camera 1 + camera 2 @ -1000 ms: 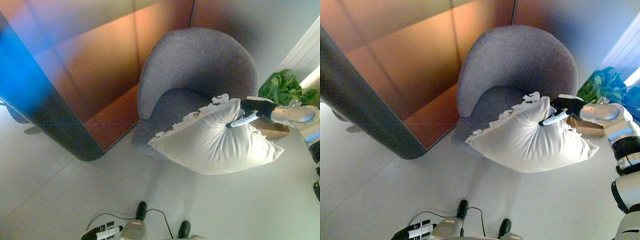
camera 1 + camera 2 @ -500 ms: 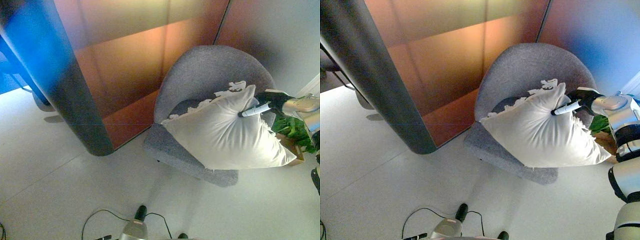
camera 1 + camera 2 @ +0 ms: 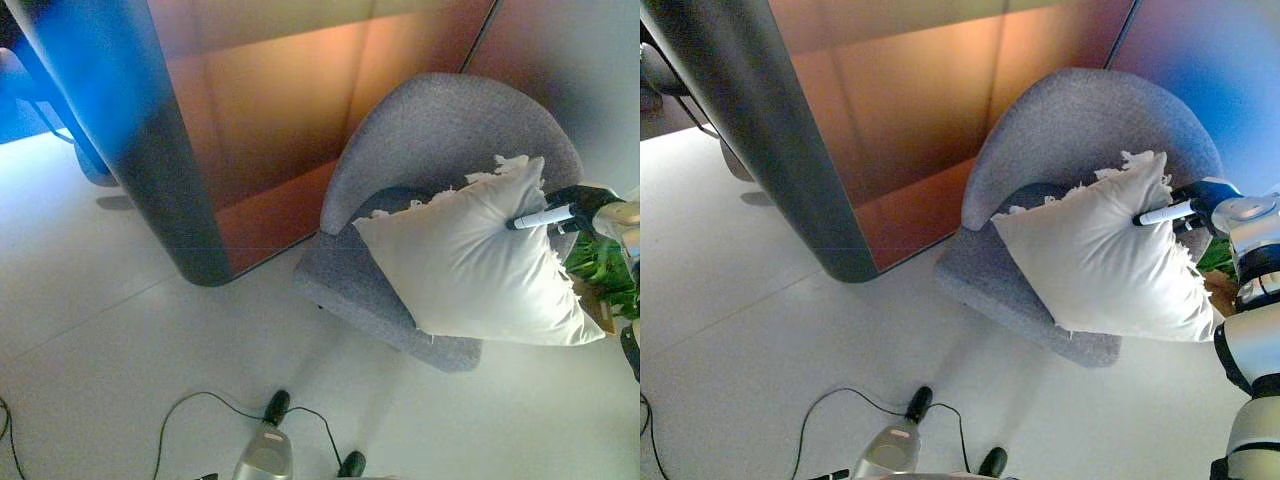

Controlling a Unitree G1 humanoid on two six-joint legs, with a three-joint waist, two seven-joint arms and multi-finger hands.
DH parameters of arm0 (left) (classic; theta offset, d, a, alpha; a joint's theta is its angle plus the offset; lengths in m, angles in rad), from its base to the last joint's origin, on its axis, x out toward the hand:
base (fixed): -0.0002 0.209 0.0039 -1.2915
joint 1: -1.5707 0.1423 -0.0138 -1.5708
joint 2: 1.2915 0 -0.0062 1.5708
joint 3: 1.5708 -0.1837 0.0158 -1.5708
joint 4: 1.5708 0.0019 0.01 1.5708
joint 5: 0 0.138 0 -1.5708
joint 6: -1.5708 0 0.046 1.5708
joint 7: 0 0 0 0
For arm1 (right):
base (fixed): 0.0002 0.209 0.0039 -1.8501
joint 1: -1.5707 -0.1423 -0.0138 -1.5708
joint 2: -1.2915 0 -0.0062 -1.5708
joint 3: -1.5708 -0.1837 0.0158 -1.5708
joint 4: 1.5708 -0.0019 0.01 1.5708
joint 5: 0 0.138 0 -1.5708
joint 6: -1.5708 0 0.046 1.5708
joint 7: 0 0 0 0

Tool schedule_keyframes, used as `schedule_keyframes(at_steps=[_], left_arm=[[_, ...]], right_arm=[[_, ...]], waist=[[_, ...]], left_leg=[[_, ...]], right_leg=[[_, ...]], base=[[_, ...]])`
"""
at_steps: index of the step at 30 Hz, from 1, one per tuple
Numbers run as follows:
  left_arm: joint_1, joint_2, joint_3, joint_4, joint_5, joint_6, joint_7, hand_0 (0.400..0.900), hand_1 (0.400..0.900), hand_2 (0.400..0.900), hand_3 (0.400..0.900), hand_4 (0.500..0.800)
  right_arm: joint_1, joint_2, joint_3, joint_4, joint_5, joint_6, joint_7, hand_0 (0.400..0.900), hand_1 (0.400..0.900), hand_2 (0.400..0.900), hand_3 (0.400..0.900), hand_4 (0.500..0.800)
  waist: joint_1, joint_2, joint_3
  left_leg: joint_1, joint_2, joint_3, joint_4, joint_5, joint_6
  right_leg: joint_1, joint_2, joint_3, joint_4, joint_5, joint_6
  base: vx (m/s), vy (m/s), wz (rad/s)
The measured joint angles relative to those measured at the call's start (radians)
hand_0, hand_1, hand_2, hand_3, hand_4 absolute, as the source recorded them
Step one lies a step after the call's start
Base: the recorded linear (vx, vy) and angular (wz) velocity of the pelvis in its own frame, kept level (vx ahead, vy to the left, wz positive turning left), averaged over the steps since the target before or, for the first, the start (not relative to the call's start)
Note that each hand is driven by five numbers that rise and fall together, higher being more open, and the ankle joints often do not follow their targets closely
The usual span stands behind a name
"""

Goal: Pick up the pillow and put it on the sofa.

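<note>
Pillow [image 3: 470, 265] pinched at its top edge by right hand [image 3: 565, 207], hanging over armchair [image 3: 440, 130] seat. Placing step; next, lower it and let go.

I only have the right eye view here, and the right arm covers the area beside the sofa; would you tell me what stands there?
Observer: A green plant stands there, right of the sofa.
Operator: Thank you. Where does the pillow's lower right corner end?
Observer: The pillow, pinched by the right hand, has that corner past the seat's edge, just below the leaves.
</note>
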Motion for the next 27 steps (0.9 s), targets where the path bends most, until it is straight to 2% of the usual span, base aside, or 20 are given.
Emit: schedule_keyframes(at_steps=[10, 19, 23, 27], left_arm=[[-0.012, 0.001, -0.003, -0.027, -0.04, -0.017, 0.001, 0.9, 0.9, 0.9, 0.9, 0.8], [-0.02, 0.0, -0.02, -0.029, -0.069, -0.021, -0.007, 0.9, 0.9, 0.9, 0.9, 0.8], [-0.023, -0.001, -0.019, -0.029, -0.069, -0.022, -0.009, 0.9, 0.9, 0.9, 0.9, 0.8], [-0.025, -0.001, -0.019, -0.029, -0.07, -0.024, -0.009, 0.9, 0.9, 0.9, 0.9, 0.8]], right_arm=[[-0.066, -0.001, -0.007, 0.012, 0.038, -0.002, -0.016, 0.9, 0.9, 0.9, 0.9, 0.8], [-0.066, -0.005, -0.017, 0.023, 0.039, -0.002, -0.018, 0.9, 0.9, 0.9, 0.9, 0.8], [-0.058, -0.008, -0.099, 0.042, 0.05, -0.001, -0.019, 0.9, 0.9, 0.9, 0.9, 0.8], [0.031, -0.009, -0.224, 0.041, 0.068, -0.018, -0.019, 0.9, 0.9, 0.9, 0.9, 0.8]], waist=[[-0.003, -0.003, 0.012], [-0.007, 0.022, 0.031], [-0.013, 0.024, 0.032], [-0.032, 0.024, 0.032]], left_leg=[[0.001, 0.001, 0.003, 0.0, -0.005, -0.006], [-0.005, 0.002, 0.011, 0.0, -0.003, -0.001], [-0.003, 0.002, 0.015, 0.0, -0.004, -0.001], [0.013, 0.002, 0.027, 0.0, -0.006, 0.0]], right_leg=[[-0.001, 0.0, 0.004, 0.0, -0.001, 0.0], [-0.011, -0.001, 0.013, 0.0, 0.002, -0.004], [-0.011, 0.0, 0.032, 0.0, 0.001, -0.006], [-0.002, -0.001, 0.049, 0.0, 0.001, -0.007]], base=[[0.0, 0.001, -0.03], [0.0, -0.002, -0.01], [0.0, -0.005, -0.1], [0.0, 0.006, -0.13]])
